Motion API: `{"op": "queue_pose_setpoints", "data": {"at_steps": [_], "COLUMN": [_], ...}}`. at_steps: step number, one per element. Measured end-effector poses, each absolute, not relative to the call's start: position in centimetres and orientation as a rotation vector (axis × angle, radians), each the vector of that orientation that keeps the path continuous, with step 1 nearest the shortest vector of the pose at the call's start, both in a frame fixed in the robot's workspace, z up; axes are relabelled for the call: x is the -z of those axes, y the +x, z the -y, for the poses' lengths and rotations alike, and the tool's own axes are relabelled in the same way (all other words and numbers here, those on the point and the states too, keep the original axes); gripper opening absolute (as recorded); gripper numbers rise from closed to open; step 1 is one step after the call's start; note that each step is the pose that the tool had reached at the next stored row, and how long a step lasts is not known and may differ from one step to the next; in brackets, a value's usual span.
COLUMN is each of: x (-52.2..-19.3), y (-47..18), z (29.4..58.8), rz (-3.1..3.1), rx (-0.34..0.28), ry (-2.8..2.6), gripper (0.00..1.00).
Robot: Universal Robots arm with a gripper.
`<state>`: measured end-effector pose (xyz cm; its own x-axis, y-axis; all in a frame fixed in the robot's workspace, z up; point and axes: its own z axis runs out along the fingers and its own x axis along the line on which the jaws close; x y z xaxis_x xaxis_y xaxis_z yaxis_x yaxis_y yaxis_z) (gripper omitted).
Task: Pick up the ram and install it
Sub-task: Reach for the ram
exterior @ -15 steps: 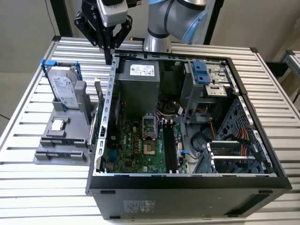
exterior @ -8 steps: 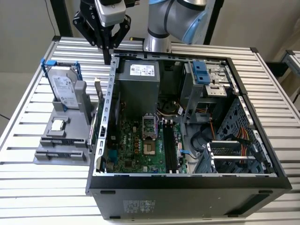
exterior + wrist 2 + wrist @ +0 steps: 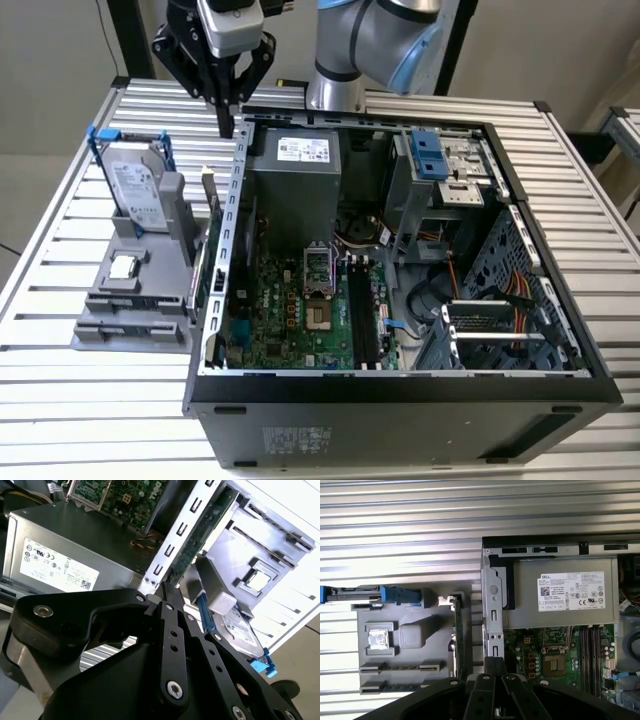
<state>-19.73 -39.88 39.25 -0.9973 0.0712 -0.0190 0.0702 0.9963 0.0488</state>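
Tool hangs closed over case edge, away from ram.

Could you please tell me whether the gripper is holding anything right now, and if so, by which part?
Nothing is held: the gripper hangs empty away from the ram, which stands on edge in the grey holder.

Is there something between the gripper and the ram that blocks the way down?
Nothing visible does. The gripper hangs in open air above the case edge, away from the ram, which stands on edge in the grey holder.
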Motion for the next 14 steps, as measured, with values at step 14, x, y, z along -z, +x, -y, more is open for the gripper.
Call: {"op": "queue_pose_setpoints", "data": {"at_steps": [14], "x": [-39.26], "y": [-20.17], "z": [39.89], "rz": [-3.118], "rx": [-0.075], "ry": [0.11], "gripper": [0.0]}}
